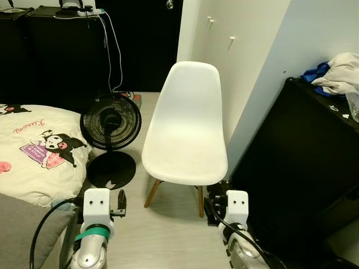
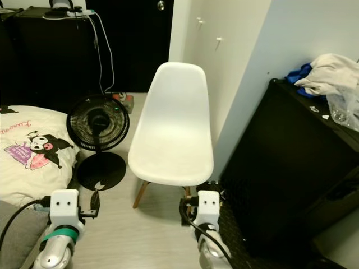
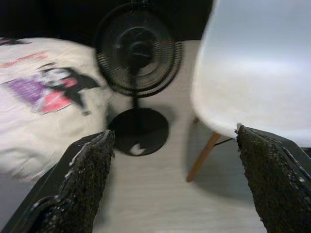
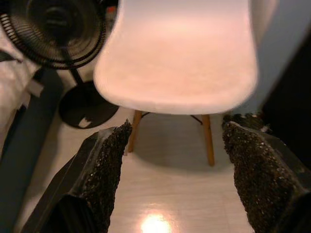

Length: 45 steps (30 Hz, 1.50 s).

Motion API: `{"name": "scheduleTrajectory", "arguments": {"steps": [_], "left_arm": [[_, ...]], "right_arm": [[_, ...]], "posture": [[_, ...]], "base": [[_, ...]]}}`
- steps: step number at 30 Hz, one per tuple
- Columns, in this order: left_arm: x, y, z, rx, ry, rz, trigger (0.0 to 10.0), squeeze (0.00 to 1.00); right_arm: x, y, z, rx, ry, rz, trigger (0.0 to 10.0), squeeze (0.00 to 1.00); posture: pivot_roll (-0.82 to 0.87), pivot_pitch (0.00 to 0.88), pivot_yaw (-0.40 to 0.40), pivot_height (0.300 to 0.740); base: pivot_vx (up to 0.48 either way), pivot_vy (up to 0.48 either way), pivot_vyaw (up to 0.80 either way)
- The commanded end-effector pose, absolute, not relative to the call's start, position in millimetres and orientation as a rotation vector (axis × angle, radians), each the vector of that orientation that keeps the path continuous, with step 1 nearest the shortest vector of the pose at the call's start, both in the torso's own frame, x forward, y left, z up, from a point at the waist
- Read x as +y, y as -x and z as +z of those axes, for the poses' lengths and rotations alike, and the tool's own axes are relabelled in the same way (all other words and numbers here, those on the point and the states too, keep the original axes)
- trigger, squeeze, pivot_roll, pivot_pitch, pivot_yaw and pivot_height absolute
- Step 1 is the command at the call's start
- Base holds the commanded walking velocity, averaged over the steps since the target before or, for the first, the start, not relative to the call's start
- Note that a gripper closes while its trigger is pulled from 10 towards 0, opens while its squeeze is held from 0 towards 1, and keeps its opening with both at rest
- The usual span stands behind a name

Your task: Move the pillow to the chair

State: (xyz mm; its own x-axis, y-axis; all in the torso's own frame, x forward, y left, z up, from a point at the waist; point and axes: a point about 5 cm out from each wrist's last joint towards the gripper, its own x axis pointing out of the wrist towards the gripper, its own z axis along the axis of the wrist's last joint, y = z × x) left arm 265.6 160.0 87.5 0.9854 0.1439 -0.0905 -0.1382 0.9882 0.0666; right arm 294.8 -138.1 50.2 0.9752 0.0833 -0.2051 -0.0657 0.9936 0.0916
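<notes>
Closest in, the left gripper (image 3: 170,184) and right gripper (image 4: 172,179) hang low over the floor with their fingers spread wide and nothing between them, so the carrying has not begun. Just beyond, the white chair (image 1: 185,126) stands bare with its seat facing the robot, ready to receive. The pillow (image 1: 36,151) with its cartoon print lies on the bed to the left, beside a black fan (image 1: 110,122).

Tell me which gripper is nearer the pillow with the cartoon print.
Left. The left gripper hangs low beside the pillow, just off its near corner. The right gripper sits farther off, below the white chair, with the black fan between chair and pillow.
</notes>
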Motion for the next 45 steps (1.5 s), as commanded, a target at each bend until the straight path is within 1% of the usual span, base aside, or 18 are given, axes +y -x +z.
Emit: {"name": "scheduleTrajectory", "arguments": {"steps": [1, 35, 45], "left_arm": [[161, -262, 84, 0.116, -0.067, 0.147, 10.0, 0.0], [156, -264, 82, 0.139, -0.093, 0.106, 10.0, 0.0], [151, -266, 80, 0.154, -0.086, 0.112, 10.0, 0.0]], "right_arm": [[-136, -294, 48, 0.217, -0.082, 0.08, 10.0, 0.0], [-135, -294, 40, 0.259, -0.057, 0.072, 10.0, 0.0], [-138, -296, 39, 0.269, -0.048, 0.074, 10.0, 0.0]], "posture": [[0.07, 0.071, -0.006, 0.74], [0.08, 0.017, -0.004, 0.74], [0.07, 0.012, -0.018, 0.74]], "base": [[0.0, 0.0, 0.8], [0.0, 0.0, 0.8], [0.0, 0.0, 0.8]]}}
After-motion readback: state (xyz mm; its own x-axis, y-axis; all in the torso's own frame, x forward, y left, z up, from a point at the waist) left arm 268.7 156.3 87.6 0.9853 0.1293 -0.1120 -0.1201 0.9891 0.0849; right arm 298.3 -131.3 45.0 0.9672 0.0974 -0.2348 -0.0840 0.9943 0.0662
